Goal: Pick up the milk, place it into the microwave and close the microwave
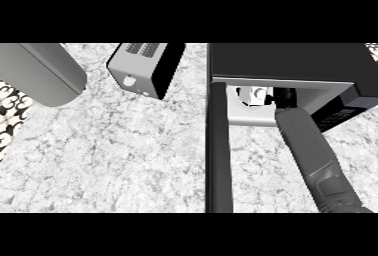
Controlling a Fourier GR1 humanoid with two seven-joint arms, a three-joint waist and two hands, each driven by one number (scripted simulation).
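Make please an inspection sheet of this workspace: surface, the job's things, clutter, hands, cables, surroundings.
Surface: grey-white speckled stone counter.
Job's things: the microwave stands at the upper right with its door swung open toward the viewer; the milk, a white carton, is inside the cavity.
Clutter: a toaster-like appliance, silver with a black side, at the upper middle.
Hands: the right hand reaches into the cavity beside the milk; whether it grips the carton cannot be told. The left hand is not in view.
Cables: nothing seen.
Surroundings: a grey rounded object at the upper left, a black-and-white patterned area at the left edge.
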